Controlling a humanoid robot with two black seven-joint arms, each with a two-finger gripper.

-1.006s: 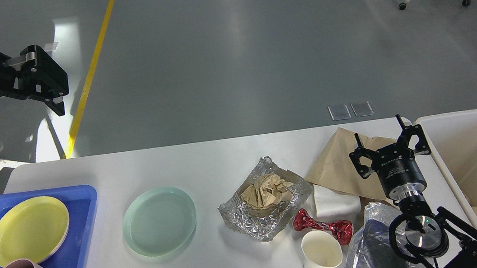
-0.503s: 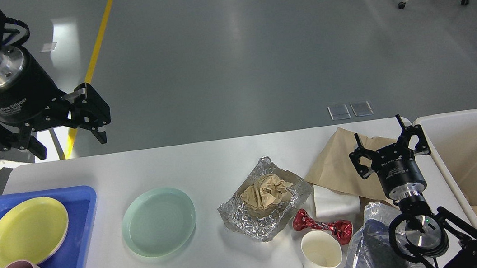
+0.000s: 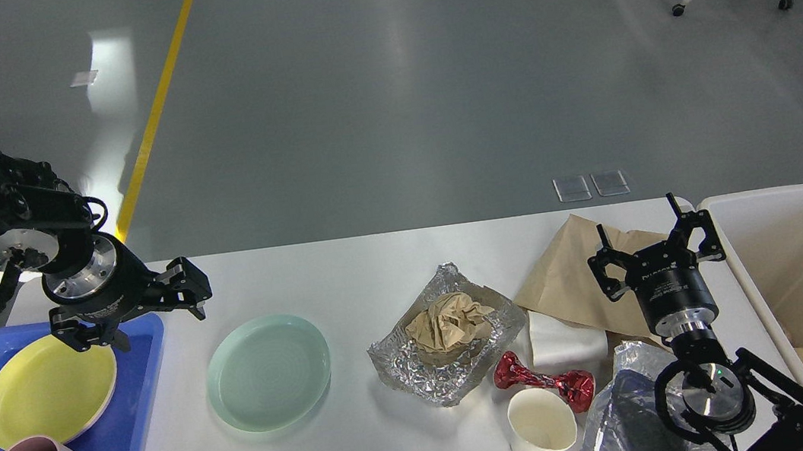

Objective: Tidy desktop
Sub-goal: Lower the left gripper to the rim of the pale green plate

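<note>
The left hand [image 3: 152,313] hangs with its fingers spread wide and empty above the table [image 3: 346,270], between the blue tray [image 3: 144,341] and the green plate [image 3: 268,372]. That plate looks like the next pickup: come down over its near-left rim, one finger under the lip, and grip firmly before lifting it to the tray beside the yellow plate [image 3: 48,387]. The right hand [image 3: 652,241] waits open over the brown paper [image 3: 568,274], holding nothing.
</note>
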